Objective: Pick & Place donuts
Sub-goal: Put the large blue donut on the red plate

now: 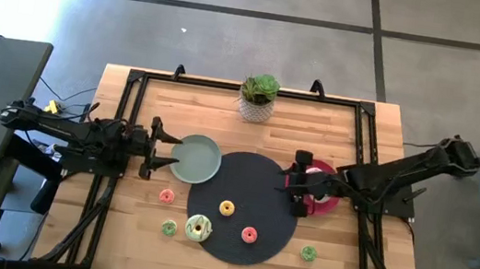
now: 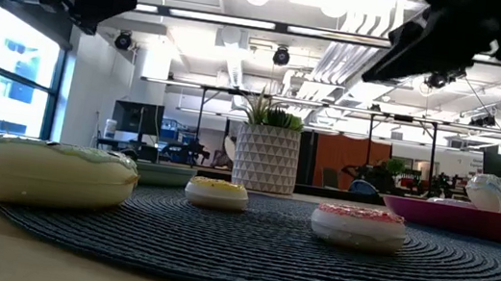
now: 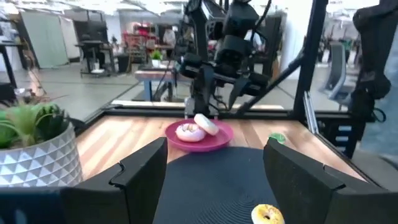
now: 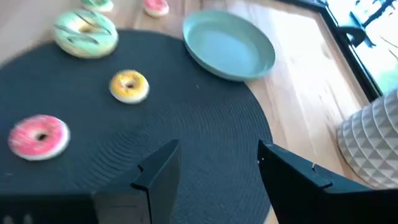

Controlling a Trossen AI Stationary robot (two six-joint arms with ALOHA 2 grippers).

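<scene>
Looking at the layout, the right gripper [image 1: 298, 183] hangs with fingers spread over the edge of the black mat [image 1: 235, 245], just beside the red plate [image 1: 324, 201], which already carries two donuts, seen best from the left wrist [image 3: 198, 128]; the left gripper [image 1: 162, 150] is spread too and empty, next to the grey-green plate [image 1: 196, 158], which has nothing on it; on the mat sit a yellow donut [image 1: 227, 208], a pink-frosted one [image 1: 249, 235] and a big green-frosted one [image 1: 198, 228] at the mat's edge; off the mat on the wooden worktop [image 1: 117, 221] lie a small pink donut [image 1: 167, 196], a small green one [image 1: 169, 228] and another green one [image 1: 309, 253] on the right side; my guess at what could go wrong: these rings are small and low, so a gripper coming down off-centre could nudge one sliding across the woven mat instead of pinching it, and a reach across the middle risks the two arms crowding each other near the potted plant [image 1: 258, 96] side; no brands, labels or readable writing anywhere I can spot.
</scene>
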